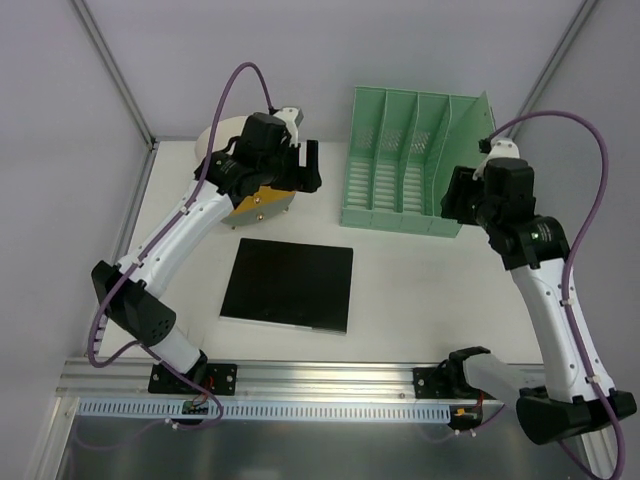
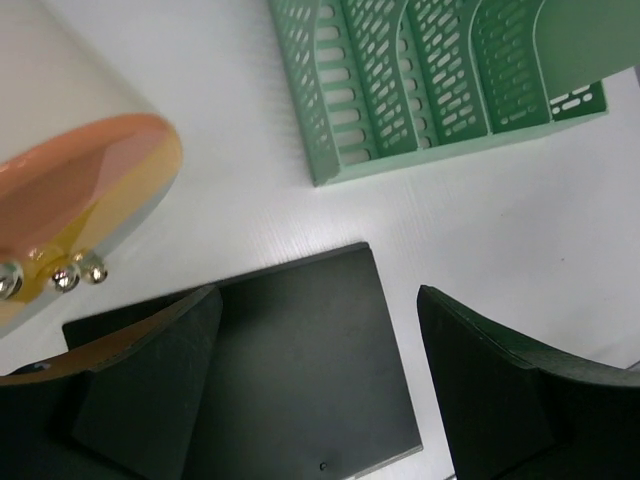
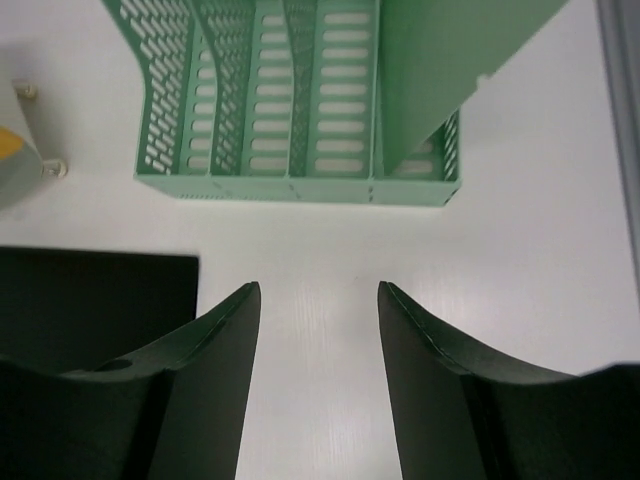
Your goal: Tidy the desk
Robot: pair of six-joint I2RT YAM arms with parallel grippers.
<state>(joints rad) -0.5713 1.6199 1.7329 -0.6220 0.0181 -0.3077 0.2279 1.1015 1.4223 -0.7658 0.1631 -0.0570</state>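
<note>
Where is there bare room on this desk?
The widest bare patch of desk lies between the black sheet and the right arm, in front of the green rack. A narrower strip runs between sheet and rail. The back left is crowded: the left gripper hangs by a round object.

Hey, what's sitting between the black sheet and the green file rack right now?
Nothing. Only a bare strip of the white desk separates the black sheet and the green file rack, clear in the top and left wrist views.
</note>
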